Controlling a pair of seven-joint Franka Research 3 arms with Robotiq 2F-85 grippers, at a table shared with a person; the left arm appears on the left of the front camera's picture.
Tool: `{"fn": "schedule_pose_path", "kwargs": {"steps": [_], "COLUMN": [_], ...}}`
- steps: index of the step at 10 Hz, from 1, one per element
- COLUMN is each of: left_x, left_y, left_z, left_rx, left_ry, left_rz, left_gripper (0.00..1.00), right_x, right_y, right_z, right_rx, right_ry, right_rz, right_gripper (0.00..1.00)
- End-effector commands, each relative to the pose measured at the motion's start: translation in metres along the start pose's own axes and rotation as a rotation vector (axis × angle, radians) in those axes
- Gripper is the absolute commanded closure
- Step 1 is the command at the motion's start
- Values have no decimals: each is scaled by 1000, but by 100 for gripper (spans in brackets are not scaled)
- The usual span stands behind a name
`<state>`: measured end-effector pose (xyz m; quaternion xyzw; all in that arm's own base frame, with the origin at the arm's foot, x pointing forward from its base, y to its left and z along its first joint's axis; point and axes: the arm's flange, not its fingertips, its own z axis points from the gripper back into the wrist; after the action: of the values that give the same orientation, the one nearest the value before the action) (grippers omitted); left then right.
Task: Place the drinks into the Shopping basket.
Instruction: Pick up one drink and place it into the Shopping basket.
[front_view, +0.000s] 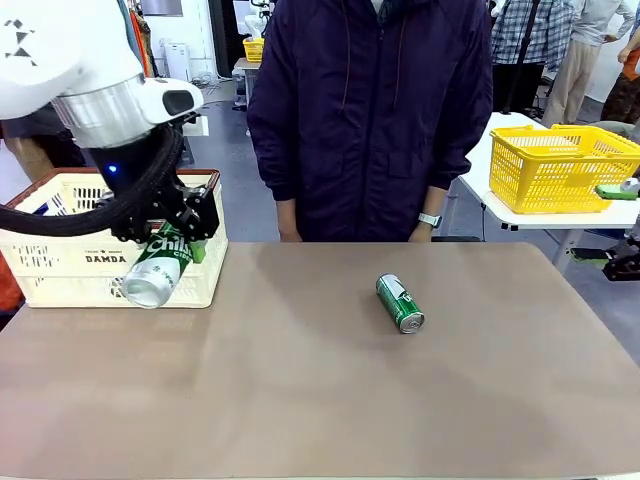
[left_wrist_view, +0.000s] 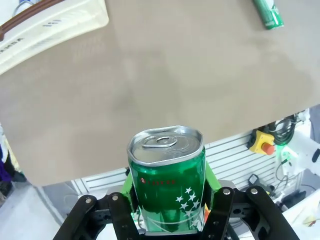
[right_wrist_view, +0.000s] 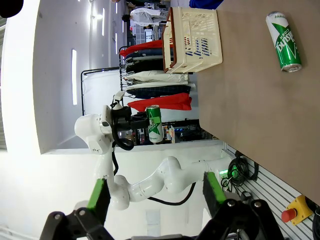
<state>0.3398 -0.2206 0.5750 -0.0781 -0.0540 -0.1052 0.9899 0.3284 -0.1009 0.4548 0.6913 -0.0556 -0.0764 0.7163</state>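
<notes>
- Front view: the left gripper (front_view: 168, 250) is clamped on a green can (front_view: 155, 275). The can is tilted, its silver end lower and facing the camera, and it is lifted clear of the table (front_view: 300, 400).
- Directly behind this gripper stands the Shopping basket (front_view: 70, 262). The held can overlaps the basket's front wall in the picture, but whether they touch cannot be told.
- A second can (front_view: 400, 303) lies on its side on the table, well away from the gripper towards the robot's right. A person (front_view: 370, 110) in a dark jacket stands at the far edge.
- A yellow basket (front_view: 560, 165) sits on another table, far off to the right.
- Left wrist view: the left gripper (left_wrist_view: 170, 192) grips the green can (left_wrist_view: 165, 170) between its green pads (left_wrist_view: 210, 181), with the can's pull-tab end facing up toward the wrist camera.
- Beyond the fingertips lies the table (left_wrist_view: 175, 75). A corner of the Shopping basket (left_wrist_view: 50, 25) is at the upper left of the picture, and the second can (left_wrist_view: 267, 12) is at the upper right.
- Right wrist view: the right gripper (right_wrist_view: 155, 192) is spread wide with nothing between its pads.
- Well ahead of it, the second can (right_wrist_view: 284, 42) lies on the table (right_wrist_view: 260, 100), with the Shopping basket (right_wrist_view: 192, 37) beyond.
- Farther off, the other arm holds the green can (right_wrist_view: 154, 124).
</notes>
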Motion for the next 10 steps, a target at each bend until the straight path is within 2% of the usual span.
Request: {"fn": "schedule_pose_path", "kwargs": {"steps": [1,3,4,5,6,8,10], "left_x": [2,0,24,58,94,166,210], "left_y": [-7,-5,14,39,68,153,226], "left_z": [-3,-6,10,32,48,47,27], "left_rx": [-8,5,-1,28,47,80,161], "left_ry": [10,12,41,27,29,-117,-146], "left_rz": [-32,-11,-6,-4,-111,-69,-49], "left_gripper": [100,100,100,100,100,100,100], "right_x": [0,0,0,0,0,0,0], "right_y": [6,6,6,6,6,6,6], "right_z": [2,2,2,2,2,2,2], "right_rx": [3,3,3,3,3,3,3], "right_ry": [3,3,3,3,3,3,3], "right_rz": [-18,-18,-18,-18,-18,-18,-18], "right_gripper": [0,0,0,0,0,0,0]}}
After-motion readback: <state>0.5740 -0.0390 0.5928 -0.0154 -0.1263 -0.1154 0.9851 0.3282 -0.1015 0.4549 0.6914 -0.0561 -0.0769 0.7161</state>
